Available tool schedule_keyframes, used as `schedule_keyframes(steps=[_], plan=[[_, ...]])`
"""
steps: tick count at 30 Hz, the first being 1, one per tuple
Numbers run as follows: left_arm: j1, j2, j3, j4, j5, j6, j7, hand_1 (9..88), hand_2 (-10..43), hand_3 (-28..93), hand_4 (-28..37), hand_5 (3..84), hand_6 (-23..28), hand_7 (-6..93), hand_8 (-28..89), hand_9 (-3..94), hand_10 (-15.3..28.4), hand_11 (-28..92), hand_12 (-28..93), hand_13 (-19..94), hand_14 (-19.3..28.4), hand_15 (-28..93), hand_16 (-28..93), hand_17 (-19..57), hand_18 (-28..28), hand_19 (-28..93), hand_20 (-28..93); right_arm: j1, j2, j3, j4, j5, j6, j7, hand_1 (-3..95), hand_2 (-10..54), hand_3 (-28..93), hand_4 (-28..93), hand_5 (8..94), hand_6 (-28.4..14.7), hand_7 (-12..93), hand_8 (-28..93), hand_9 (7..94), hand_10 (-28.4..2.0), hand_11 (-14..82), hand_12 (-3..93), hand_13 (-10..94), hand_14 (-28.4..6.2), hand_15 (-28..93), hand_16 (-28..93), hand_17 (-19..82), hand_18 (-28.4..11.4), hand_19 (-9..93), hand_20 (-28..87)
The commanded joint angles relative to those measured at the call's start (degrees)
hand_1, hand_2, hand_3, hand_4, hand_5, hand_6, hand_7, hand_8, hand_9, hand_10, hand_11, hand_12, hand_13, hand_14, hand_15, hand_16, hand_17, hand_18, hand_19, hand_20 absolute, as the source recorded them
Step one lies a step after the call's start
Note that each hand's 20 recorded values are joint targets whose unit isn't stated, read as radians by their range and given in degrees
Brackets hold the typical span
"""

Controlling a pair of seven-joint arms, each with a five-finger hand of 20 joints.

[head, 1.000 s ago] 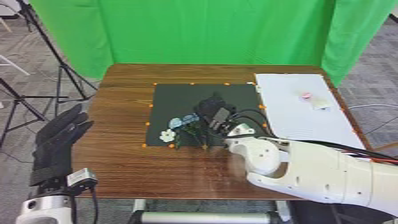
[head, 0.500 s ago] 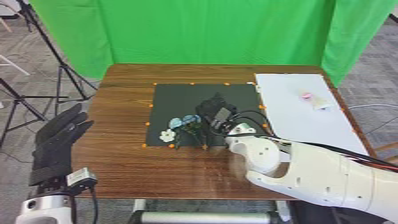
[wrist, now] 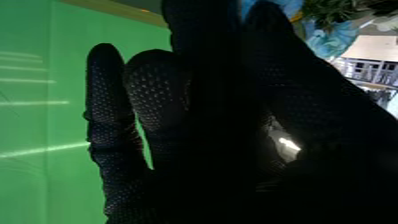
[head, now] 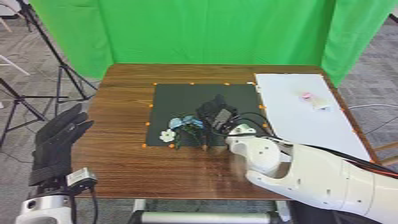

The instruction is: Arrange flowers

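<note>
The blue flowers (head: 183,121) lie on the dark mat (head: 182,95), with the white flower (head: 167,135) just beside them and green stems running toward the table's near edge. The right hand (head: 211,111) is right next to the blue ones; whether it's spread or pinching something, I can't tell. Its white arm (head: 324,170) and black cables (head: 253,116) block part of the mat's near right corner. A pink flower (head: 307,95) rests on the white board (head: 289,112). The left hand (head: 55,137) is off the table's left side, fingers straight. Brown wooden table (head: 169,177), green curtain (head: 222,35) behind, grey carpet (head: 369,55), tripod (head: 65,67) at left. The gloves are dimpled black fabric; the curtain hangs in soft folds.
</note>
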Motion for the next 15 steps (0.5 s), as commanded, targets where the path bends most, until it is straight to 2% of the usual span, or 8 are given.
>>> schedule_keyframes(steps=[1,4,9,13,15], plan=[[0.83,-0.19,-0.16,-0.05,0.09,-0.27,-0.17,27.6,3.3,82,-17.7,38.0,10.0,16.6,-10,31.2,19.0,38,6,21,26.2,63,-18,-10.7,20.2,56,3,-2.72,-0.01,5.14,-1.34,-0.58,-4.37,-0.59,38.8,-6.4,83,-28,67.3,-3.3,25,-1,72.3,-13.6,30.7,19.1,69,-8.9,75,21,28,-20.5,87,0],[0.87,-0.32,-0.18,-0.12,0.32,-0.32,-0.36,27.6,3.3,82,-17.7,38.1,10.1,16.6,-10,31.2,19.0,38,6,21,26.2,64,-18,-10.7,20.3,56,4,-2.95,-0.03,6.08,-1.57,-0.43,-5.34,-0.31,35.2,-4.6,85,-26,64.6,-4.2,24,-12,69.2,-15.3,30.6,18.3,67,-10.1,76,21,27,-21.4,86,2],[1.35,-0.28,-0.09,-0.2,-0.15,0.26,0.16,27.7,3.3,82,-17.9,38.5,10.2,16.4,-11,31.7,19.1,38,6,22,26.3,64,-18,-10.7,20.4,56,4,-4.33,0.73,9.64,-3.17,0.24,-7.79,-1.06,33.5,-4.4,85,-25,61.9,-5.9,23,-13,66.0,-16.4,30.4,18.2,65,-10.9,76,20,26,-22.1,86,2],[2.64,-0.15,-0.31,-0.5,-0.71,0.82,0.99,27.7,3.3,82,-18.0,38.8,10.2,16.4,-11,32.1,19.3,37,6,22,26.3,63,-18,-10.7,20.5,56,4,-3.88,3.15,12.21,-5.6,2.73,-8.68,-0.42,31.2,-3.8,85,-25,59.1,-6.7,21,-12,63.2,-17.9,29.9,18.0,63,-11.8,77,20,25,-22.8,86,2],[2.98,-0.04,-0.26,-0.5,-0.86,1.16,1.37,27.6,3.4,82,-18.3,38.9,10.3,16.4,-11,32.3,19.4,37,6,22,26.2,64,-18,-10.7,20.6,56,4,-5.68,4.03,16.46,-6.94,4.35,-10.86,-0.48,30.4,-3.5,85,-25,57.9,-6.9,21,-12,61.6,-18.6,29.9,18.0,62,-12.4,77,19,25,-23.0,85,2]])
